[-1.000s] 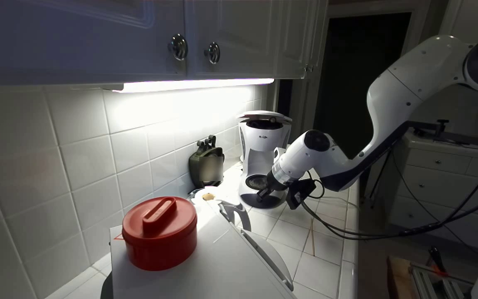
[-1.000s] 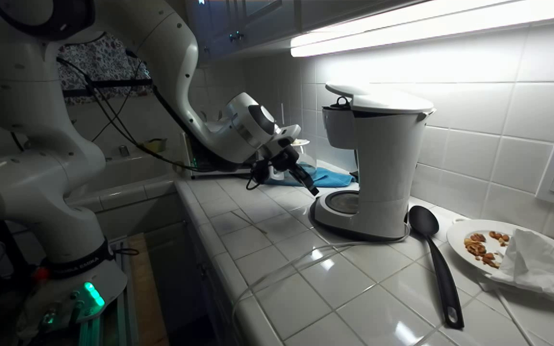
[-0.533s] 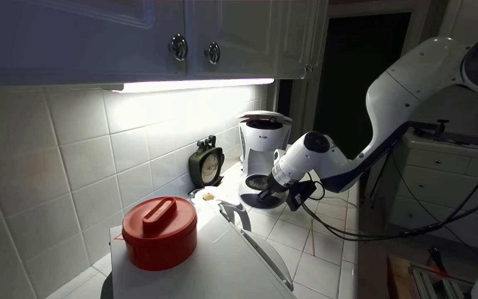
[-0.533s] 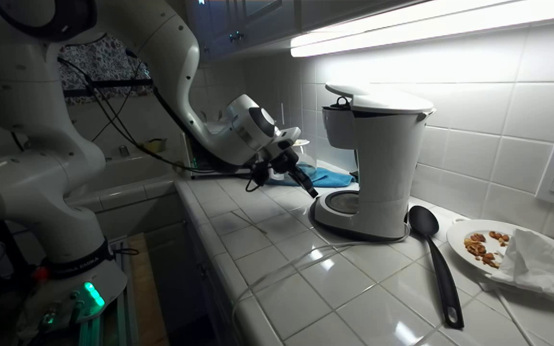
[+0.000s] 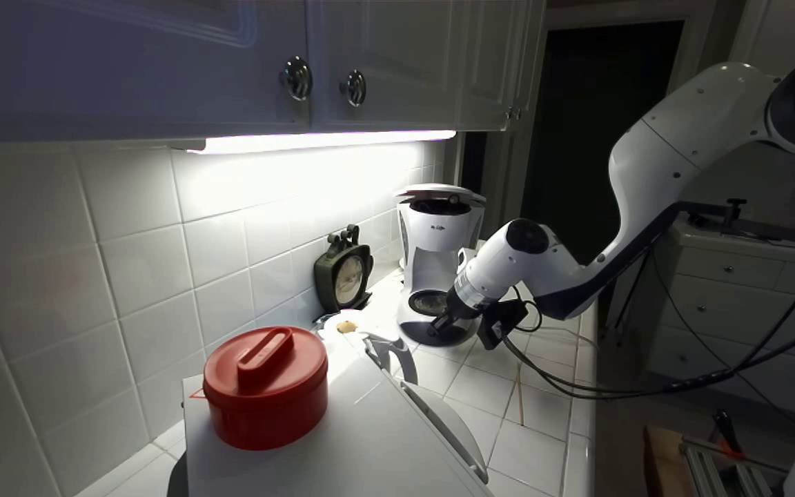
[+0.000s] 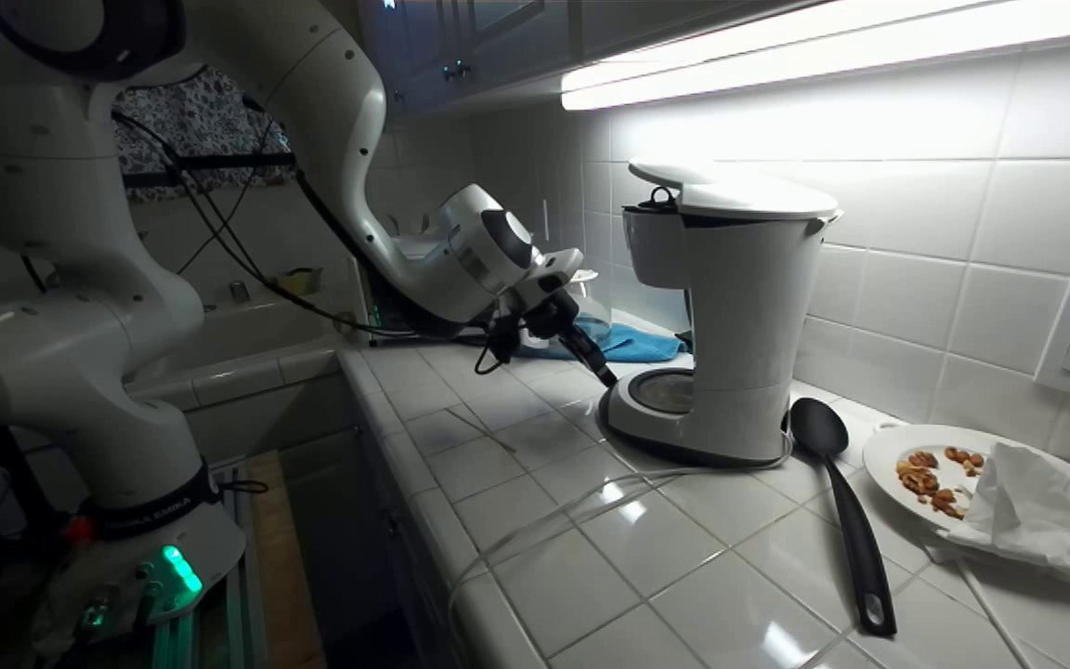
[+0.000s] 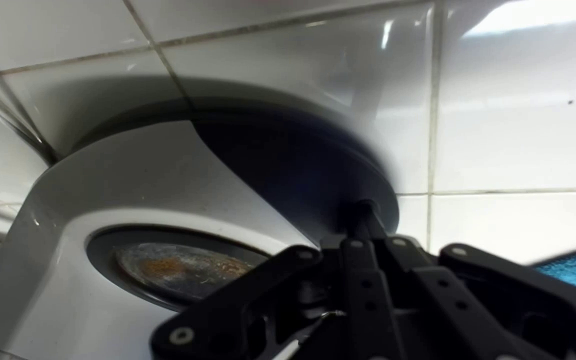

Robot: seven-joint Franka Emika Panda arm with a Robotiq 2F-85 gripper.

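In an exterior view, the coffee maker [image 5: 437, 238] stood upright on the tiled counter [image 5: 532, 452]. The gripper [image 5: 435, 326] was clenched, with nothing to be seen in its grasp, its tips down at the front of the coffee maker's base [image 5: 415, 333]. A green-framed dial [image 5: 349, 279] stood left of the coffee maker, by the tiled wall [image 5: 149, 276], and a red lidded canister [image 5: 266, 414] sat farther left of it, nearer the camera.

In an exterior view, the coffee maker showed its side, its lid [image 6: 749, 193] tilted up a little. The gripper slanted down to the front edge of the base. A blue cloth [image 6: 642, 344] lay beyond the coffee maker, a black ladle [image 6: 858, 548] just beside its back, and a white plate [image 6: 953, 437] of nuts [image 6: 918, 478] and crumpled paper [image 6: 1037, 511] sat to its right, past the ladle.

In the wrist view, the fingers [image 7: 360, 260] met at the tips, which stood at the dark front panel [image 7: 278, 160] of the coffee maker; whether they touched it could not be told. Behind the panel lay the round warming plate [image 7: 183, 270], marked with a brownish patch.
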